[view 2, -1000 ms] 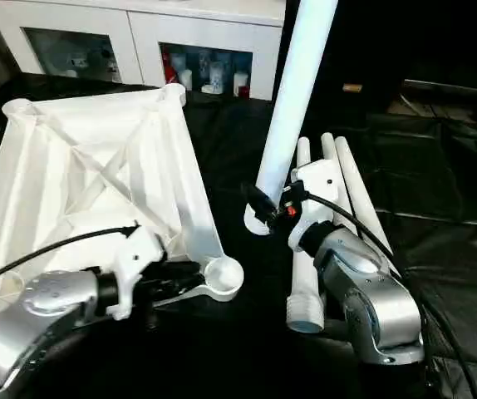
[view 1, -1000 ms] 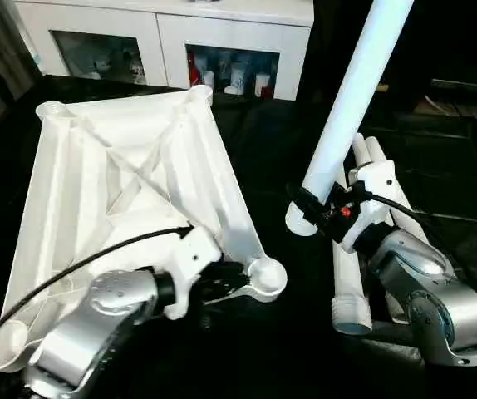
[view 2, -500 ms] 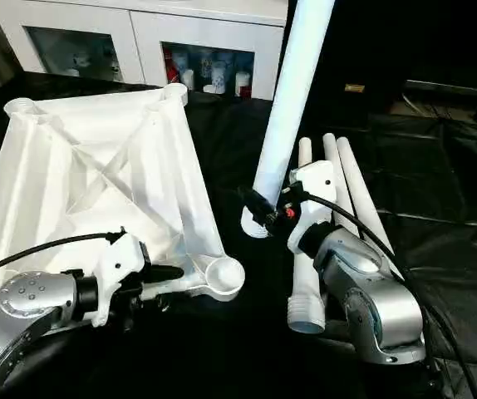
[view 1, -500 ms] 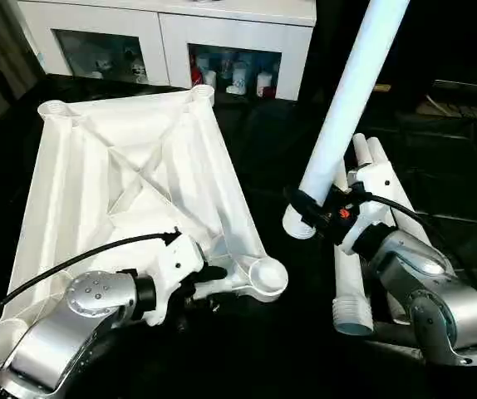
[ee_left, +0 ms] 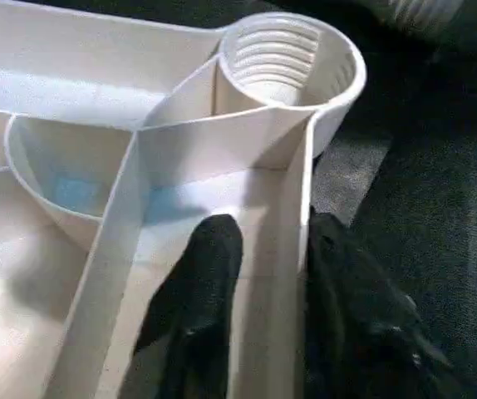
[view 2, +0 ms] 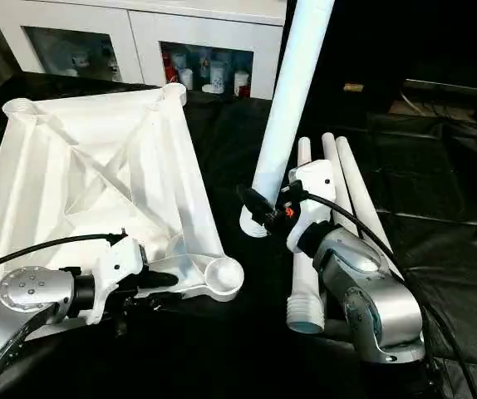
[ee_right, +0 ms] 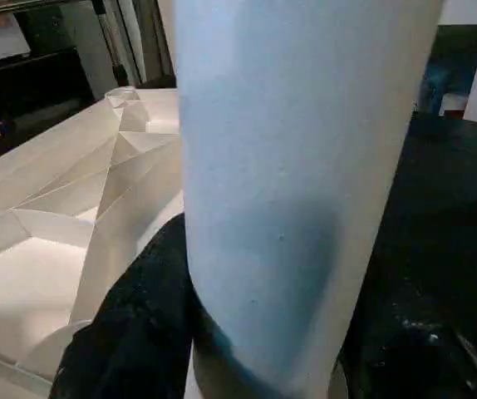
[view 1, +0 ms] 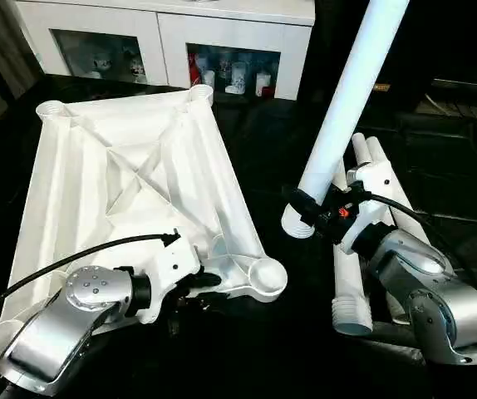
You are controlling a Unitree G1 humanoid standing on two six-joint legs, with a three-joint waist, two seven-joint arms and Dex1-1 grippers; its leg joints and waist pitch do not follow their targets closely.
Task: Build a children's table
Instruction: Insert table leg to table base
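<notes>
Two grips noted: left gripper (ee_left: 263,274) fingers straddle tabletop (view 1: 130,174) rim; right gripper (view 1: 309,209) clamps raised leg (view 1: 342,108).

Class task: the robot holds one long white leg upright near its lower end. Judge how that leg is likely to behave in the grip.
The leg looks like a stiff, hollow plastic tube, so probably light and unlikely to bend. Held by the right gripper close to its lower end, its long upper part may lever and tilt. Its smooth round surface could slip or twist between the fingers.
</notes>
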